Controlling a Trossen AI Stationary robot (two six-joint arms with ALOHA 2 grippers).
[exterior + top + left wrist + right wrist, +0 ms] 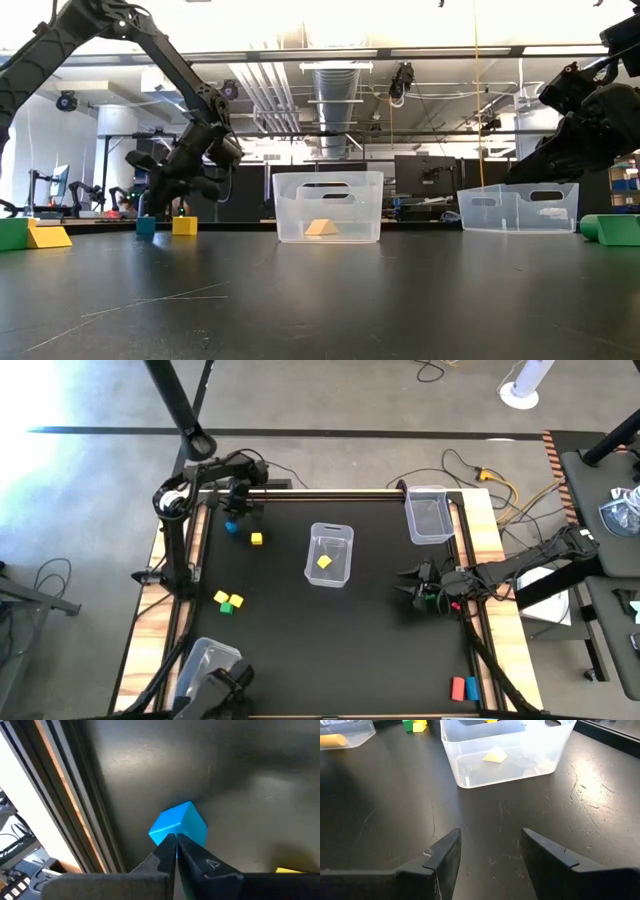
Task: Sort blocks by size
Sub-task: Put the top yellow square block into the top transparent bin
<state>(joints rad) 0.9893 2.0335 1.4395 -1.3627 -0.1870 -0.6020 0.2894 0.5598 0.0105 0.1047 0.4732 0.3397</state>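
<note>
Scratched matte black table (pixel 570 820), left pincer (pixel 175 845) pressed together beside blue cube (pixel 181 824), right pincer (pixel 490 855) spread

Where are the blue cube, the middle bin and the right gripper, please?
blue cube (pixel 181 822): left wrist view, its upper face.
middle bin (pixel 331 530): high view, its far rim.
right gripper (pixel 490 847): right wrist view, midway between its open fingers.

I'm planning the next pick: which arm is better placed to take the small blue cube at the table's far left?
Left. The left gripper sits right at the blue cube, fingers closed at its near edge. The right gripper is open across the table, beyond the centre bin.
</note>
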